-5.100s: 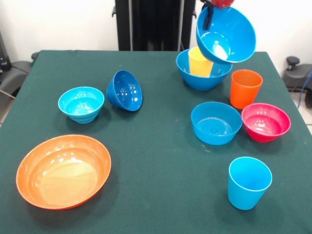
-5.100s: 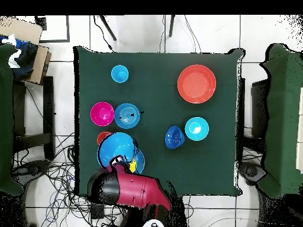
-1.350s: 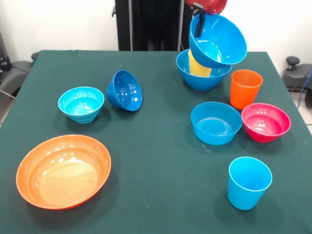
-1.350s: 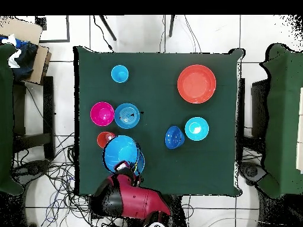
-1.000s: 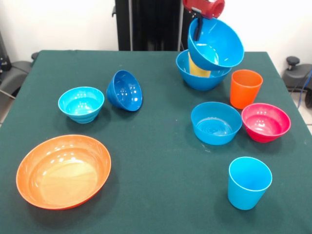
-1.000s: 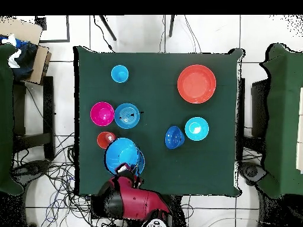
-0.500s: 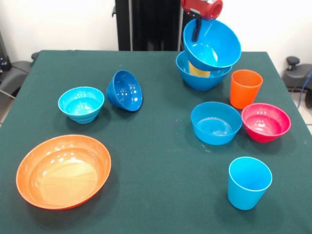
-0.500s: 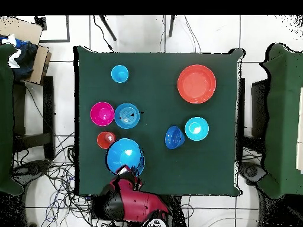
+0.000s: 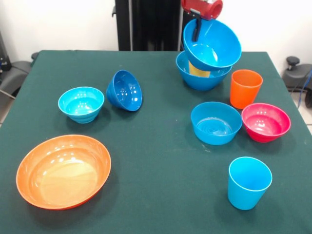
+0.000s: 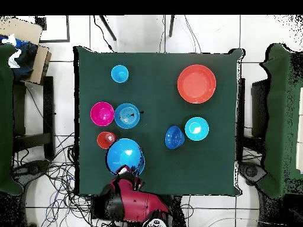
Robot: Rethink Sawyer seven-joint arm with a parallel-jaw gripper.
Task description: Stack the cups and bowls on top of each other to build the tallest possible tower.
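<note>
Green cloth table (image 9: 156,126) on white tile floor (image 10: 136,32) w/ cables.

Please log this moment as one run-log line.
pincer: shut on blue bowl | bowl: tilted over yellow cup in second blue bowl

A table draped in dark green cloth (image 9: 146,161) stands on a white tiled floor (image 10: 148,32) strewn with black cables (image 10: 53,171). A pale wall (image 9: 58,24) rises behind it. Further green-covered tables (image 10: 284,118) flank it on either side, and a cardboard box (image 10: 26,47) sits in one corner.
</note>
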